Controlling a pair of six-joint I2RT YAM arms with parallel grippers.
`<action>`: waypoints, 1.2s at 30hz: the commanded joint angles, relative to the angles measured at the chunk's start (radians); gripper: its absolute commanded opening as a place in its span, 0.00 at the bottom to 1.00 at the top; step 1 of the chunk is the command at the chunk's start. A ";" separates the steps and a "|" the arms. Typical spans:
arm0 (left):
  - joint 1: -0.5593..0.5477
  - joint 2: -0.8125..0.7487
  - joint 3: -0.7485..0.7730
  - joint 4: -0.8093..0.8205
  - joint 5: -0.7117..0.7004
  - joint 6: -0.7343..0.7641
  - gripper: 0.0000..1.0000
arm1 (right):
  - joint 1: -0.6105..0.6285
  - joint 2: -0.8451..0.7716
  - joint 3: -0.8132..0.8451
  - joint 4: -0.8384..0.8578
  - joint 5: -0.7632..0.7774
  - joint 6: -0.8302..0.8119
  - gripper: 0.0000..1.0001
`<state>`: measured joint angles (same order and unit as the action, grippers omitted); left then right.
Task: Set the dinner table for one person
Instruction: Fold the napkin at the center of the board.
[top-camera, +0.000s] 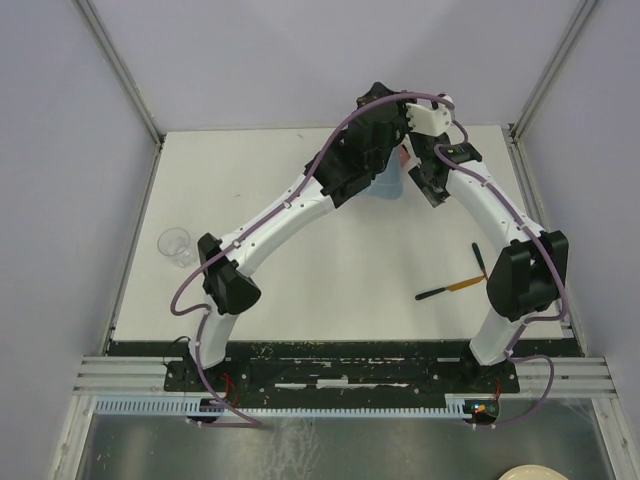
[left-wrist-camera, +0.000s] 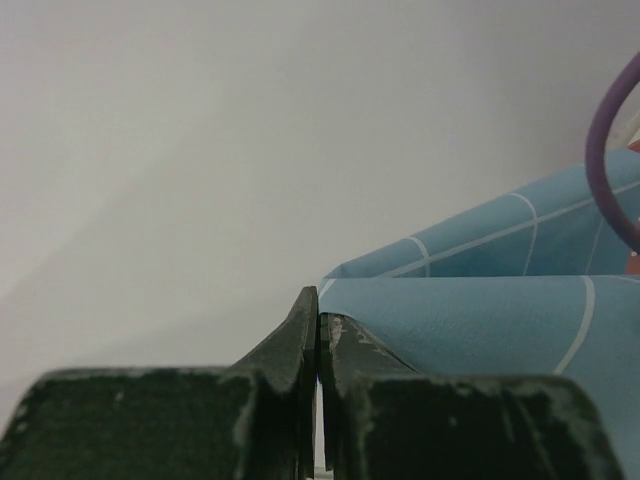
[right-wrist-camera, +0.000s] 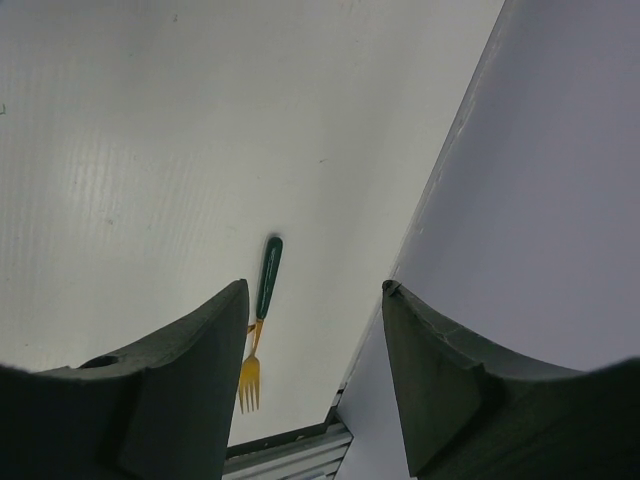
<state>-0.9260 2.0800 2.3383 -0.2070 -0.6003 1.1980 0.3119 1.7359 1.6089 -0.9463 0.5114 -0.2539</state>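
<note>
The white dinner table (top-camera: 330, 270) fills the top view. A blue grid-patterned placemat (top-camera: 386, 186) is bunched at the far middle, mostly hidden under both arms. My left gripper (left-wrist-camera: 318, 322) is shut on an edge of the placemat (left-wrist-camera: 480, 320), which folds away to the right. In the top view the left gripper (top-camera: 398, 150) is over the cloth. My right gripper (right-wrist-camera: 315, 290) is open and empty, above the table (right-wrist-camera: 150, 150) beside the placemat. A fork (right-wrist-camera: 262, 300) with a green handle and yellow tines lies below it near the right edge.
A clear glass (top-camera: 176, 245) stands near the left edge. A dark-handled utensil with a yellow end (top-camera: 448, 289) and the fork's handle (top-camera: 479, 257) lie at the right, by the right arm. A cream plate's rim (top-camera: 530, 472) shows off the table, bottom right. Grey walls surround the table.
</note>
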 joint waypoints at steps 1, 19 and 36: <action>-0.030 -0.038 0.056 0.092 0.050 -0.079 0.03 | -0.027 0.014 0.056 0.009 0.065 0.026 0.64; -0.009 -0.408 -0.403 -0.080 -0.098 -0.425 0.03 | -0.096 0.072 0.120 -0.049 0.034 0.087 0.63; 0.065 -0.877 -1.078 -0.446 0.008 -0.658 0.03 | -0.094 0.151 0.236 -0.127 -0.057 0.108 0.63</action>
<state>-0.8536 1.2072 1.2579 -0.6678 -0.6224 0.6067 0.2150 1.8816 1.7836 -1.0542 0.4713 -0.1654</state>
